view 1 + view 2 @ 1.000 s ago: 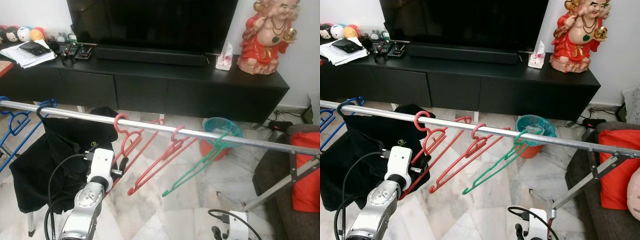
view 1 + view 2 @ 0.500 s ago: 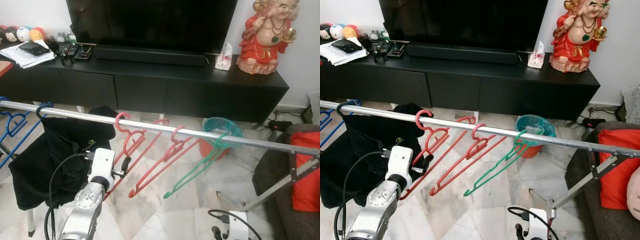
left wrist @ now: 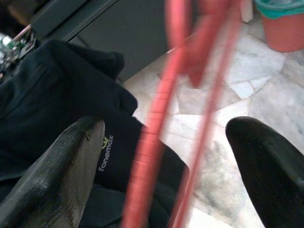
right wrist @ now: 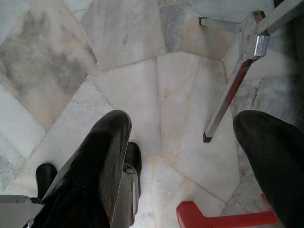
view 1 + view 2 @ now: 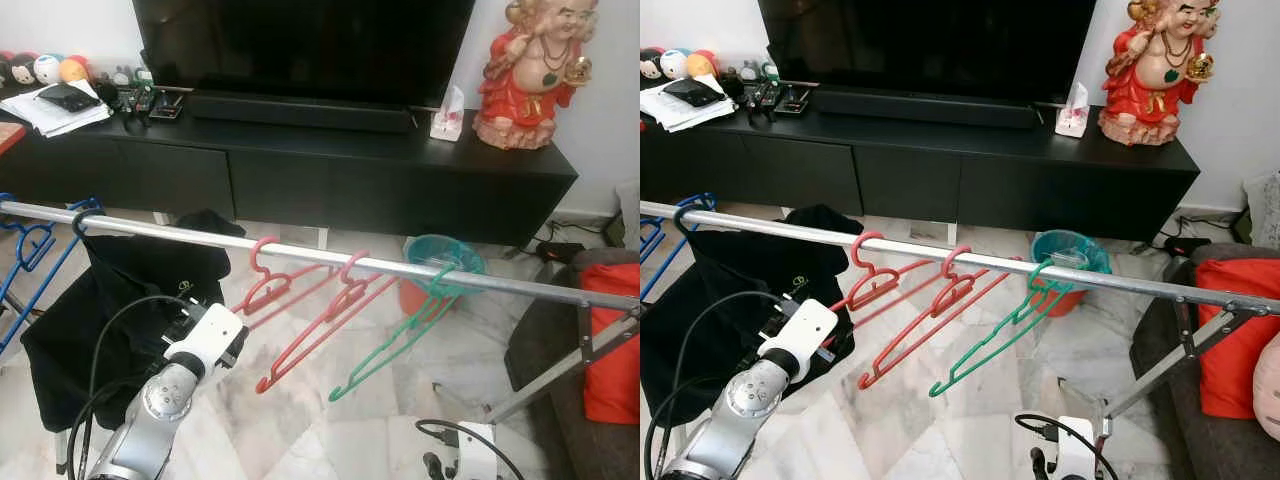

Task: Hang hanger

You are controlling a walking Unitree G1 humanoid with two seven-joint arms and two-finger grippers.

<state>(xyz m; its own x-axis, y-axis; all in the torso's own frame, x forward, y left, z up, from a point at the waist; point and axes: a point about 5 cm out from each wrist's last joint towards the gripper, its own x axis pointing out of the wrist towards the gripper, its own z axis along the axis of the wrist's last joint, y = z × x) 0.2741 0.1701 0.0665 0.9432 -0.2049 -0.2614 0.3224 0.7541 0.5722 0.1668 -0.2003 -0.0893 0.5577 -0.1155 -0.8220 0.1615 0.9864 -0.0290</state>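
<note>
My left end effector is spread open around the lower bars of the red hanger, whose hook sits on the metal rail. Behind it I read "fonemax" on the black garment. My right end effector hangs open above the marble floor.

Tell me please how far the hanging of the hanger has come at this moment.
Mostly done: the leftmost red plastic hanger has its hook over the silver metal rail, next to a second red hanger and a green plastic hanger. In hand: the left gripper has its jaws open on either side of that hanger's bars. Left: drawing the arm away. The right gripper hangs idle, open above the marble floor.
</note>
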